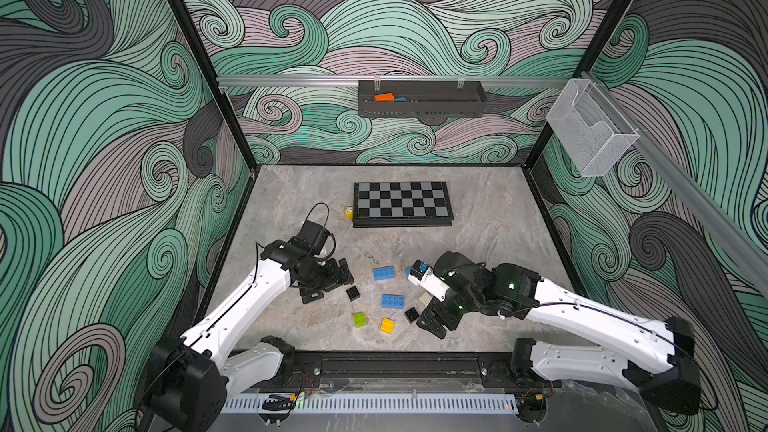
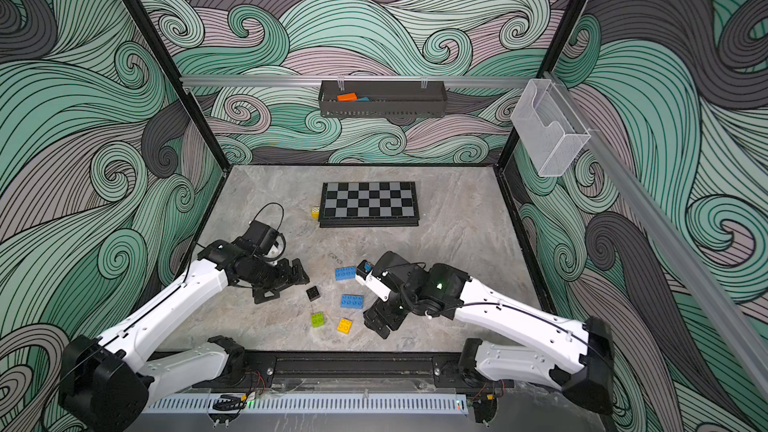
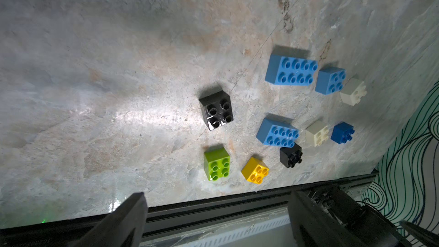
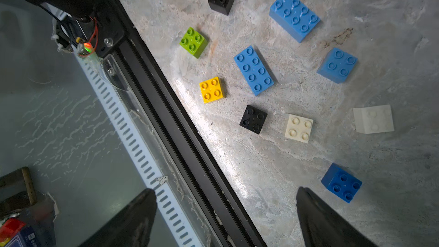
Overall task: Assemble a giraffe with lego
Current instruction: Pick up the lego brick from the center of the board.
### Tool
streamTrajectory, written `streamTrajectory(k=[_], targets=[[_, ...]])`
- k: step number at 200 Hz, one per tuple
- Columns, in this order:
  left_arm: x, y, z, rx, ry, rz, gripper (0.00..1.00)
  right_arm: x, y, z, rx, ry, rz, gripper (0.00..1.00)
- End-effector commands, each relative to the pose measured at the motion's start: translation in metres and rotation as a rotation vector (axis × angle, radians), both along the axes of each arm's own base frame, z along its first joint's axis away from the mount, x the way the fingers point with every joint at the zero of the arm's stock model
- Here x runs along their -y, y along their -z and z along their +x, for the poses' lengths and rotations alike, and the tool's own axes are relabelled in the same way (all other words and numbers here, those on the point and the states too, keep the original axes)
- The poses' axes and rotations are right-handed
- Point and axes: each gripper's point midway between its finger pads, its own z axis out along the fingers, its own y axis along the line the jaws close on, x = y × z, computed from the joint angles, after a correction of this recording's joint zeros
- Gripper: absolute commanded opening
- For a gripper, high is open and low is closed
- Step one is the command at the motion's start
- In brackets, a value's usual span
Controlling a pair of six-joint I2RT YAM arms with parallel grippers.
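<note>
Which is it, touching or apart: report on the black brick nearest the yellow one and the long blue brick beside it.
Apart. The right wrist view shows a strip of bare table between the black brick and the long blue brick.

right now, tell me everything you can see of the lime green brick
The lime green brick is a small square block of glossy plastic with four round studs, two by two. It sits flat, studs up, on the grey stone-look table near the front rail, loose, apart from the yellow brick beside it. Only the table touches it.
</note>
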Motion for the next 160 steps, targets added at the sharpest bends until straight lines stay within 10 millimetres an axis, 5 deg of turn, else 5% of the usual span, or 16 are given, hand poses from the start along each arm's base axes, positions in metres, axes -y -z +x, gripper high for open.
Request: streamTrajectory(k=[1,42,99,160], targets=[[0.003,-0.001,0.003,0.032,-0.022,-0.016,0.97,-0.004,0.022,-0.002,-0.042,0.056,-0.049,0.83],[0.011,0.003,-0.01,0.021,0.002,-0.088,0.96,-0.016,0.055,-0.004,-0.085,0.142,-0.09,0.79],[0.002,-0.003,-0.024,0.046,0.018,-0.076,0.96,-0.036,0.087,-0.001,-0.102,0.207,-0.093,0.6],[0.0,0.0,-0.032,0.035,0.005,-0.09,0.95,-0.018,0.1,0.014,-0.03,0.274,-0.201,0.61]])
